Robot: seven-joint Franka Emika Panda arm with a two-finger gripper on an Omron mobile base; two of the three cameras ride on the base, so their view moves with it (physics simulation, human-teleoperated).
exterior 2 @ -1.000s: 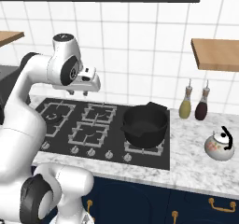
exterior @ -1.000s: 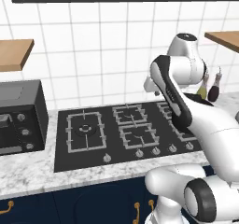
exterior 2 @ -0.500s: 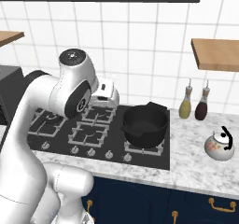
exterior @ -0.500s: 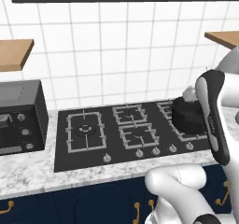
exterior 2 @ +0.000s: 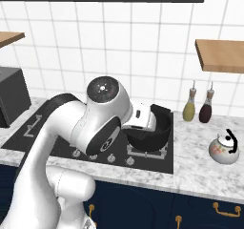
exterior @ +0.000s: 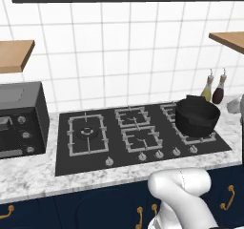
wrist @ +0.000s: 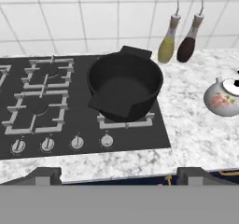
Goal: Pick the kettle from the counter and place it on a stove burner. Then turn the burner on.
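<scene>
— What has changed? 
— The arm has swung right, to the black pot (exterior 2: 148, 130); its gripper (wrist: 119, 175) has fingertips spread, holding nothing.
— And the kettle (exterior 2: 224, 149)? 
— White, floral, black-handled, upright on the counter (exterior 2: 190, 170), right of the pot.

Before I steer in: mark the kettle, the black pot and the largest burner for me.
kettle (exterior 2: 223, 150): right base view, on its white body.
black pot (wrist: 122, 88): hand view, inside its bowl.
largest burner (exterior: 86, 132): left base view, on its round cap.
</scene>
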